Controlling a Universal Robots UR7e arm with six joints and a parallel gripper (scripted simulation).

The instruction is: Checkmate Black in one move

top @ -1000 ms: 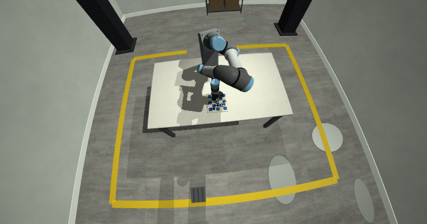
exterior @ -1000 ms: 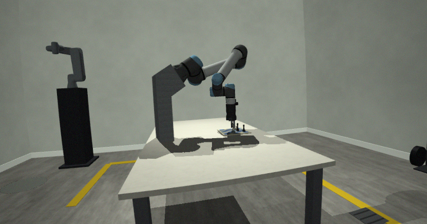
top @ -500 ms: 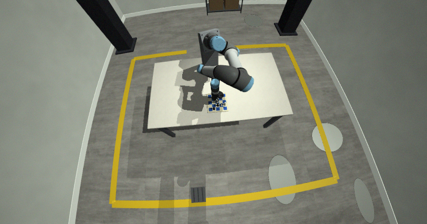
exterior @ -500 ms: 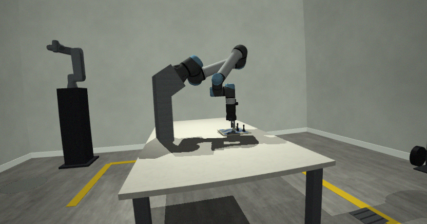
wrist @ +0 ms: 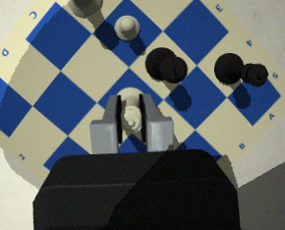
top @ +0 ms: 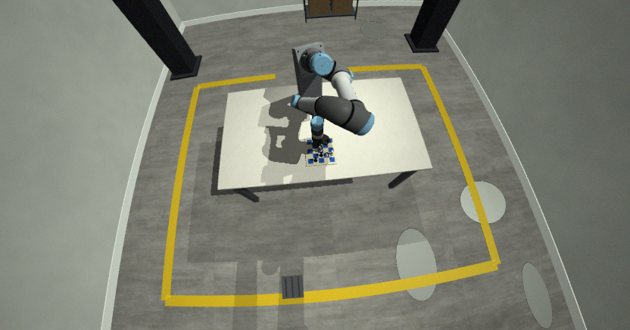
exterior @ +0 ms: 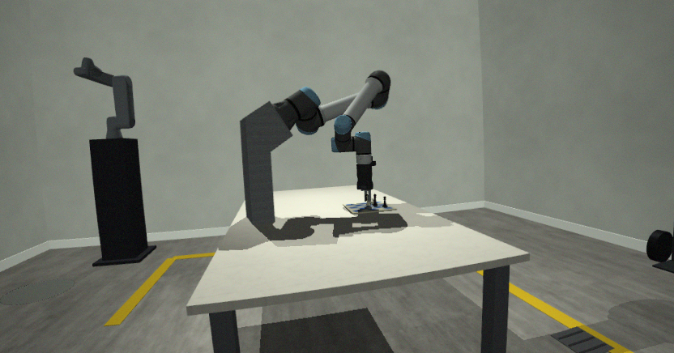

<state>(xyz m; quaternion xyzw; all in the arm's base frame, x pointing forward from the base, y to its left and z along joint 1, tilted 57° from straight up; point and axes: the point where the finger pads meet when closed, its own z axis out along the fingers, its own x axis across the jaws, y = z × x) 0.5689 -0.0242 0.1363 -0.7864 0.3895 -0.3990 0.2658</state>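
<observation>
We count three white pieces and two black pieces point(wrist: 166, 67) on the chessboard point(wrist: 58, 102) on the desk point(exterior: 330, 257). Our gripper point(wrist: 133, 119) is clenched on one white piece point(wrist: 131, 114) in the middle of the board. Edge marks C, D, 3, 4 are legible.

Wrist view, chessboard point(wrist: 87, 70) cream border: letters "C" and "D" along left edge; digit "2" along lower left edge; digits "3", "4", "5" along upper right edge; letter "A" by right corner. Edge mark "B" also legible. Top, exterior views: board markings too small to read.
</observation>
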